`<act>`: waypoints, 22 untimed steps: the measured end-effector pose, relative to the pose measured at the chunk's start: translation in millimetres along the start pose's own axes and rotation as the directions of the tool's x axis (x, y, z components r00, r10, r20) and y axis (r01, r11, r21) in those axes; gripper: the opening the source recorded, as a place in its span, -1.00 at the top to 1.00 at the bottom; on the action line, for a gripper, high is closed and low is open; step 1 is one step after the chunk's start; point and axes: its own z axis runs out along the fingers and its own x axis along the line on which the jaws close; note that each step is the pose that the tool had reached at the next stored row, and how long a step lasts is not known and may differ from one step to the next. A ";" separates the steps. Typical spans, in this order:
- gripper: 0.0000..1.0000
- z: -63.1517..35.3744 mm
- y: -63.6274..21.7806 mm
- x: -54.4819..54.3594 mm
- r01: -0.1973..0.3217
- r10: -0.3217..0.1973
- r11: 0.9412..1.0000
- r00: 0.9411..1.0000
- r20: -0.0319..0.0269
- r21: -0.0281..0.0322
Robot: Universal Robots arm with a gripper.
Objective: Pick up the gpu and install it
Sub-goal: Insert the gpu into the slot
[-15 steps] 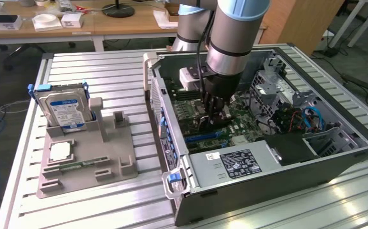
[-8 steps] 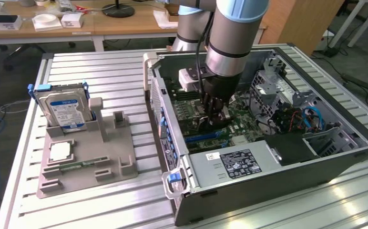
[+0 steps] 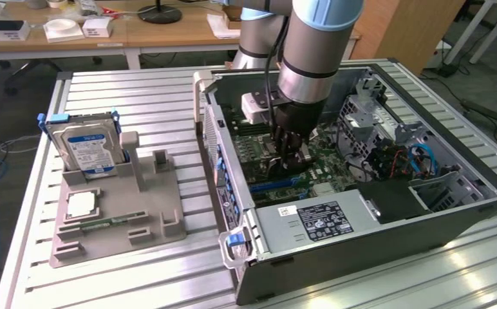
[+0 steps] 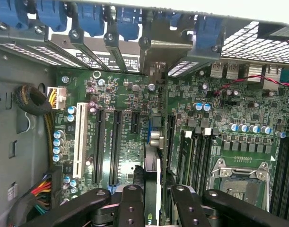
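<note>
My gripper (image 4: 154, 194) is shut on the gpu (image 4: 153, 163). In the wrist view the card is edge-on between the two black fingers (image 4: 131, 203), with a green edge near the pads and its silver metal bracket reaching toward the case's rear slot openings. The card hangs upright just above the green motherboard (image 4: 220, 123), over the row of long black expansion slots (image 4: 115, 146). In the exterior view, my gripper (image 3: 286, 158) is lowered deep inside the open computer case (image 3: 454, 212), and the fingers and wrist hide most of the card.
A grey holder (image 3: 145, 212) on the slatted table, at the exterior view's left, carries a silver hard drive with a blue label (image 3: 85, 148), a small chip (image 3: 81, 205) and a slim memory stick (image 3: 102, 222). The power supply (image 3: 313, 219), drive cage and cables crowd the case. A CPU socket (image 4: 239, 182) lies beside the slots.
</note>
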 end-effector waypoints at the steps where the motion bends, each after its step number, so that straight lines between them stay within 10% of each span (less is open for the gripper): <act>1: 0.47 0.0 0.0 0.0 0.000 0.000 1.000 1.000 0.000 0.000; 22: 0.47 1.4 1.6 0.0 0.001 -0.001 1.000 1.000 -0.001 0.006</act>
